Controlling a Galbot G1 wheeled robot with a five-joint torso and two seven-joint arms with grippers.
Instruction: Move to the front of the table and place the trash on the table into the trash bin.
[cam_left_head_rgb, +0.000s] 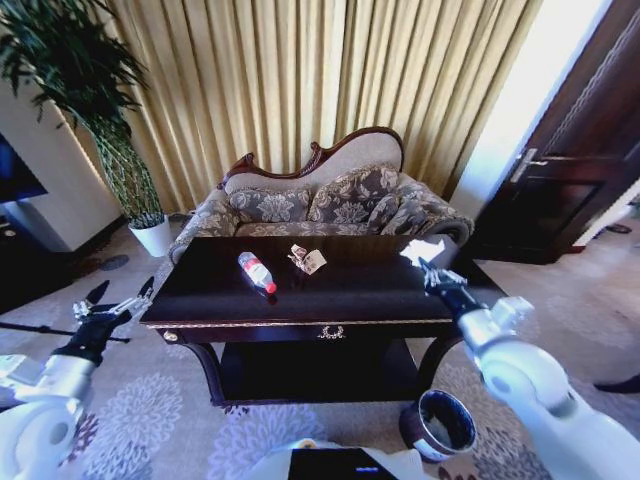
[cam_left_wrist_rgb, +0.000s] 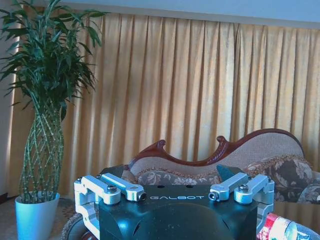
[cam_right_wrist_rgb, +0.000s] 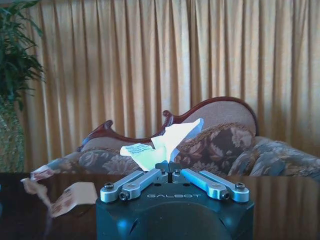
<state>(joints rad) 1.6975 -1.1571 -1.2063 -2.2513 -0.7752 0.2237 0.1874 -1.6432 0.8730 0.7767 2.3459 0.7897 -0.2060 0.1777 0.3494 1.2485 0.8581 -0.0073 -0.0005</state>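
Tabletop (cam_left_head_rgb: 360, 290): right claw (cam_left_head_rgb: 430, 270) pinching paper (cam_left_head_rgb: 421, 250).

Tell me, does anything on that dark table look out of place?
Yes: a plastic bottle lies on its side and a crumpled wrapper sits mid-table. The right gripper pinches white paper.

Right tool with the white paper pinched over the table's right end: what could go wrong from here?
The right tool grips only a low corner of the crumpled white paper, so it could slip out on the way. The trash bin sits low beside the table leg, so the arm might clip the edge while lowering. The bottle lies on its side and may roll if bumped.
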